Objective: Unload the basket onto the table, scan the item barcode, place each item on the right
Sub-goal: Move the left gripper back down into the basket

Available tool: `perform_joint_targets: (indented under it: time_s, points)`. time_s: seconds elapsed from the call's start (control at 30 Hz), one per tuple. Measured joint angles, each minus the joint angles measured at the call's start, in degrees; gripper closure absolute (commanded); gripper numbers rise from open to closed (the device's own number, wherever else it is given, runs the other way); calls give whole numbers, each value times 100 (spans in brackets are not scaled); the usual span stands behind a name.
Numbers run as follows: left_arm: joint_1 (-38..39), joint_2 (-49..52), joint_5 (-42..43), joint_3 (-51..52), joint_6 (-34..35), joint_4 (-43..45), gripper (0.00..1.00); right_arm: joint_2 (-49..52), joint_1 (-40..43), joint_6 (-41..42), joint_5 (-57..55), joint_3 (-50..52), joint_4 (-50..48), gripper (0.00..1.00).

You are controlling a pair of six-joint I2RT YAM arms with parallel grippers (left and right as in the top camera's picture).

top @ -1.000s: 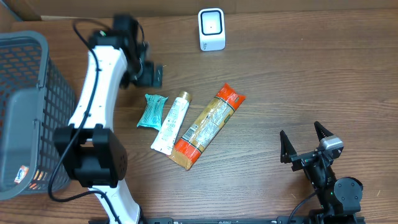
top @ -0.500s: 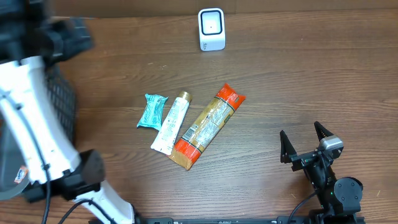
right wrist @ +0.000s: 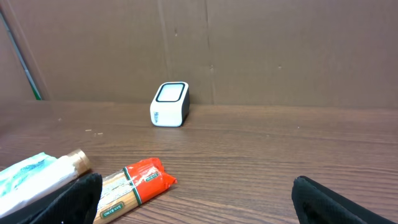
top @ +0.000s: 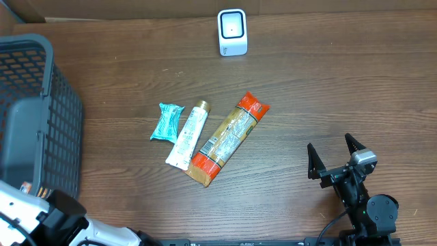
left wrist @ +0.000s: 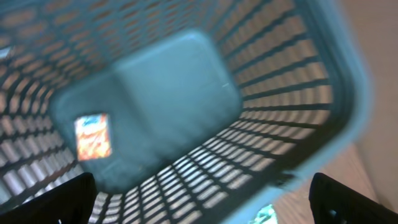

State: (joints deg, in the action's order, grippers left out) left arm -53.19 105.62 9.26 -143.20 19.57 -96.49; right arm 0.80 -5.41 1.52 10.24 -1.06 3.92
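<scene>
Well, the left claw (left wrist: 202, 198) hangs released above the basket (left wrist: 273, 81), likely its drop-off, with one packet (left wrist: 93, 137) beneath it. Ahead-left of the released right claw (top: 330, 149), the teal pouch (top: 167, 121), white tube (top: 188, 134) and orange pack (top: 229, 139) lie flat on the bench (top: 328, 82), unscanned I'd guess; the scanner (top: 232, 32) stands beyond.

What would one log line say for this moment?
left gripper open over basket | right gripper open, empty | teal packet, white tube, orange packet on table | scanner standing apart
</scene>
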Motion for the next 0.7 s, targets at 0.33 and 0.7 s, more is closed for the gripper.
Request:
perform_joint_targets:
  time_s: [0.33, 0.7]
  points:
    - [-409, 2, -361, 2162, 0, 627, 1, 0, 0, 0, 0, 0, -2, 0]
    - [-407, 2, -957, 4494, 0, 2146, 2, 0, 2, -2, -2, 0, -2, 0]
